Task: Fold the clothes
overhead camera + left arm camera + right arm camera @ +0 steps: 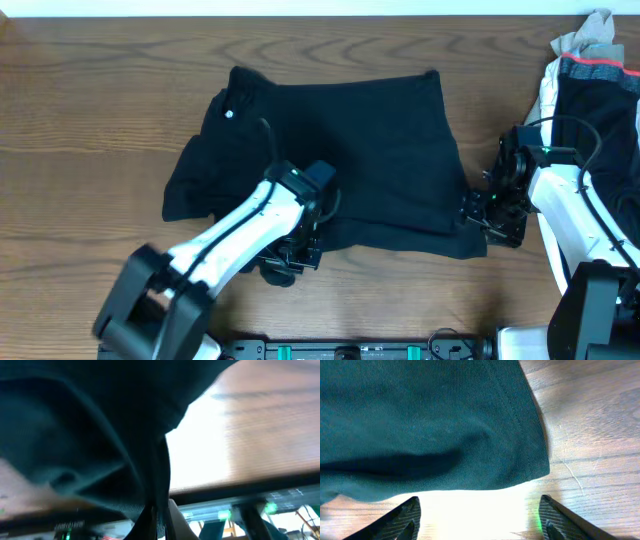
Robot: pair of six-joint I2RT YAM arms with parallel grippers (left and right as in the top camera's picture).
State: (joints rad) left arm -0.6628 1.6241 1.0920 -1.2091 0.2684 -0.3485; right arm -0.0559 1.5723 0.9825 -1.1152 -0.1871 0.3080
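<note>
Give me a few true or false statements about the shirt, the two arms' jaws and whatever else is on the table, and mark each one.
1. The left jaws are clamped on the near edge of the black T-shirt. True.
2. The right jaws are shut on the T-shirt's corner. False: they stand open, and the corner lies just ahead of them, ungripped.
3. The T-shirt is folded into a small bundle. False: it lies mostly spread out on the wooden table.
4. A pile of other clothes sits at the table's far right corner. True.
</note>
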